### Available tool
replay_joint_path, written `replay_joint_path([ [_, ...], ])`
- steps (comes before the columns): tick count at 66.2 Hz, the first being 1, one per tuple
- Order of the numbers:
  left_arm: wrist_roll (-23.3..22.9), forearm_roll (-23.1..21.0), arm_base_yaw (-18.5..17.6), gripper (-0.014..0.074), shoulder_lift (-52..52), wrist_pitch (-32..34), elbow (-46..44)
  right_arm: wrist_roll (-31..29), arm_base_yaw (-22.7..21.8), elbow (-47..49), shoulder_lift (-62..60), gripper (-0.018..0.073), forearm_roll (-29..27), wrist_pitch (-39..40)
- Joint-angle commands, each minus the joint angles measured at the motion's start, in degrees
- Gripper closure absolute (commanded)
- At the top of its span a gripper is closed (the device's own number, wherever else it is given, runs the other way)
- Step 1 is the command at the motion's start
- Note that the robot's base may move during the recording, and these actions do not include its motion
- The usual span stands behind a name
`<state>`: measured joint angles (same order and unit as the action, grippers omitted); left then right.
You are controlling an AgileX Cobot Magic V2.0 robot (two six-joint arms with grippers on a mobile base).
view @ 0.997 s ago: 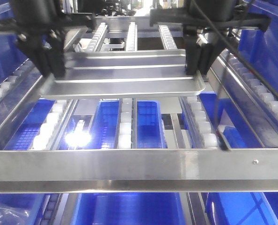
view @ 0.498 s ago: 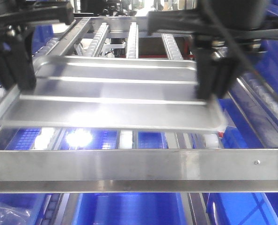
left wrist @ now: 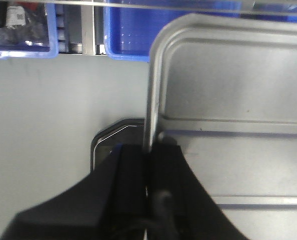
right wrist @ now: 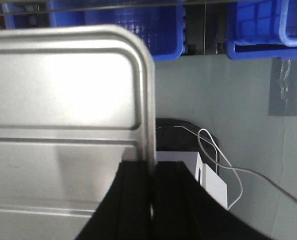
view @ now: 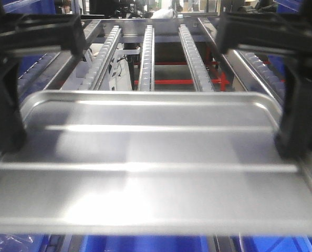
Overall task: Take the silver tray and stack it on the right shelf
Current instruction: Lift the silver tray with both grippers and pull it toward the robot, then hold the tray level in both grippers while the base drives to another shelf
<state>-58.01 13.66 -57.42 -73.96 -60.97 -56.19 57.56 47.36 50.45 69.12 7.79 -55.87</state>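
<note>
The silver tray [view: 156,173] fills the lower half of the front view, held level, its two long ridges running left to right. My left gripper [view: 6,123] is shut on its left rim and my right gripper [view: 295,128] on its right rim. In the left wrist view the left gripper [left wrist: 149,150] pinches the tray [left wrist: 228,85] at its rim. From the right wrist, the tray [right wrist: 63,95] has its edge clamped in the right gripper [right wrist: 151,172]. The right shelf [view: 191,55], with rows of white rollers, slopes away behind the tray.
Steel side rails [view: 245,65] flank the roller lanes. Red frame bars [view: 172,81] show beyond them. Below, blue bins [left wrist: 128,30] [right wrist: 258,27] stand at the edge of a grey floor. A white box with a loose cable [right wrist: 211,182] lies under the right arm.
The tray, held by both grippers, has come much nearer the camera. It now hides the shelf's front bar and the blue bins seen below before.
</note>
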Motion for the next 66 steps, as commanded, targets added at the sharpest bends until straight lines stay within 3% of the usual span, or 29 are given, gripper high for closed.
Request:
replay_joint_path([
  [1,-5.2,3.7,-4.2,0.0696,1.9,-1.4,-1.2,3.9,2.7,0.3,-2.3,0.0498,1.7,1.1],
  [14,-7.2,3.4,-8.0,0.0696,2.4,-3.1,-1.1,12.4,11.0,0.1,-2.4,0.0498,6.5,-1.3],
  [23,-8.2,2.7,-8.1,0.0696,3.6,-2.6,0.4,12.9,13.3,0.1,-2.4,0.0498,6.5,-2.0],
  [33,-8.2,0.1,-8.4,0.0696,5.6,1.1,3.3,12.9,13.5,0.1,-2.4,0.0499,6.6,-1.6],
  [66,-8.2,1.8,-8.4,0.0696,5.9,1.2,3.9,13.1,13.4,0.1,-2.4,0.0499,6.7,-1.2],
])
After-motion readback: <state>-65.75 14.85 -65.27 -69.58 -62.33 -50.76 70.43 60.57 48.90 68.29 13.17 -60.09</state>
